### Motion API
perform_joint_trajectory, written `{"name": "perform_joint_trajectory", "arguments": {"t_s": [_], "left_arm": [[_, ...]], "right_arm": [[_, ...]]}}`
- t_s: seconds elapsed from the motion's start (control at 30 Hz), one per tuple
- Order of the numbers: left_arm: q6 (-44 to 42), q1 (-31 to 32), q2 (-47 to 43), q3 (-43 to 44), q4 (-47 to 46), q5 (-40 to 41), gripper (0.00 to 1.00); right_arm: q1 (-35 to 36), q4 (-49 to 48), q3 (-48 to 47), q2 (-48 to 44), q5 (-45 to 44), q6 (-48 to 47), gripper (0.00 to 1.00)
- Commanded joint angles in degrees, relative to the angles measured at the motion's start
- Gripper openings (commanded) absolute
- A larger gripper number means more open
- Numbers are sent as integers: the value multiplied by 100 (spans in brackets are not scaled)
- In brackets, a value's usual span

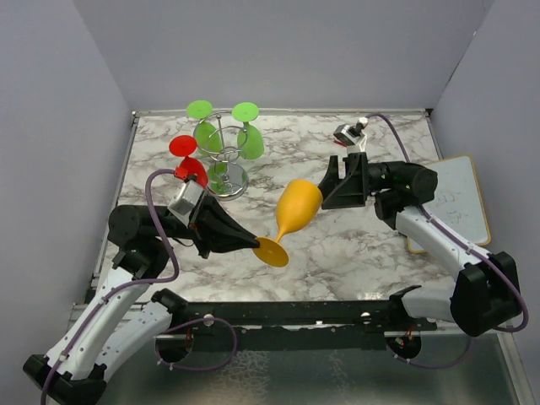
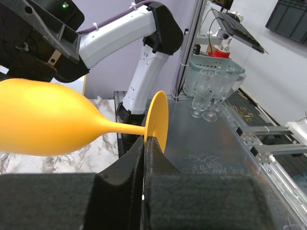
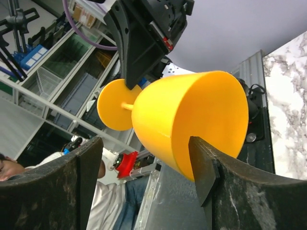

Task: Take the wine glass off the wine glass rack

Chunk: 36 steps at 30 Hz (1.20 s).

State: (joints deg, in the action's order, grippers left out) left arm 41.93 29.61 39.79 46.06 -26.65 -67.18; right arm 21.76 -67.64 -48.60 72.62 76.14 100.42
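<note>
An orange wine glass [image 1: 297,207] hangs tilted in the air over the marble table, off the chrome wine glass rack [image 1: 226,179]. My left gripper [image 1: 253,243] is shut on the rim of its round foot [image 2: 157,120], and the pads [image 2: 154,151] pinch the disc edge. My right gripper [image 1: 327,180] is open at the bowl's mouth. In the right wrist view the bowl [image 3: 192,120] lies between the spread fingers, with the right finger [image 3: 204,167] at its rim. Green glasses [image 1: 207,135] and a red glass [image 1: 190,164] hang on the rack.
A white board [image 1: 456,202] lies at the table's right edge. A small grey camera [image 1: 350,132] sits on my right wrist. Grey walls close the left, back and right. Clear glasses stand in front of a basket off the table.
</note>
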Motion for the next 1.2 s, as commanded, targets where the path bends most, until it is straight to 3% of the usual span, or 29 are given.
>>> {"name": "perform_joint_trajectory", "arguments": {"t_s": [0.0, 0.23, 0.67, 0.7, 0.8, 0.9, 1.03, 1.1, 1.17], "left_arm": [[-264, 45, 94, 17, -200, -152, 0], [-371, 63, 186, 1, -200, -217, 0], [-431, 66, 178, -71, -209, -11, 0], [-426, 67, 195, -87, -209, 24, 2], [-532, 63, 222, -99, -62, 264, 38], [-1137, 59, 155, 41, 752, 688, 58], [-2227, 59, -70, 386, 2390, 1618, 76], [-2602, 55, -196, 575, 2984, 2093, 79], [-2796, 63, -343, 723, 3381, 2553, 82]], "right_arm": [[108, -1011, 19, 75, -146, 895, 69], [109, -1558, 178, -38, -295, 1523, 50], [109, -3232, 770, 77, -831, 2865, 3], [109, -3241, 799, 51, -823, 2850, 1], [107, -3058, 854, -111, -776, 2644, 1], [101, -2241, 882, -401, -582, 2037, 1], [19, -485, 831, -929, -284, 678, 1], [-40, 1157, 585, -1284, -125, -613, 1], [-88, 4165, 162, -1653, -149, -2458, 1]]}}
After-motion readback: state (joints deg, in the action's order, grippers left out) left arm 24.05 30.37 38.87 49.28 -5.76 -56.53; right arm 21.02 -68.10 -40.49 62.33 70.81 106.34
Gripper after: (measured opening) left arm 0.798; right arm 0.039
